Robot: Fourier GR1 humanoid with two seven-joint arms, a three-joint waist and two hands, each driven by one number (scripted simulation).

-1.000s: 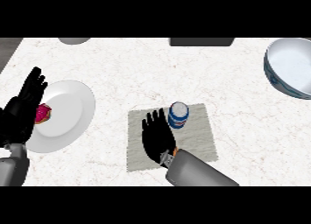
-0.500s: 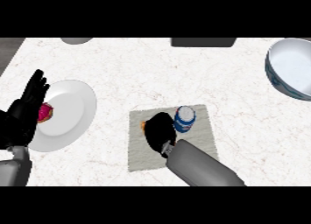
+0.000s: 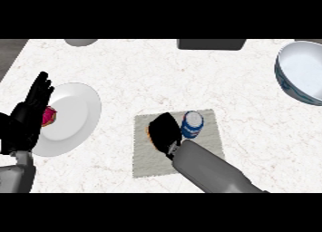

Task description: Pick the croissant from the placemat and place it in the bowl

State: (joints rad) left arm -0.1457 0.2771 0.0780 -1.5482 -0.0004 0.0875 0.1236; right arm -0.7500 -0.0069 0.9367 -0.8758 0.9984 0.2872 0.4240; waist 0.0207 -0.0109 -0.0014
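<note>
The croissant (image 3: 148, 132) shows only as a thin orange edge under my right hand (image 3: 164, 131), which is pressed down on the grey placemat (image 3: 144, 159) with its fingers curled over the pastry. The rest of the croissant is hidden by the hand. The white and blue bowl (image 3: 281, 72) stands at the far right of the counter, well away from the mat. My left hand (image 3: 24, 122) rests open, fingers up, at the left edge beside a plate.
A blue and white can (image 3: 192, 124) stands upright on the placemat, right next to my right hand. A white plate (image 3: 75, 115) at the left carries a pink item (image 3: 50, 116). Two grey objects (image 3: 81, 42) (image 3: 211, 44) sit along the back edge.
My right hand has come down from straight fingers above the mat onto the croissant and curled over it. The forearm has slid forward. The left hand has barely shifted.
</note>
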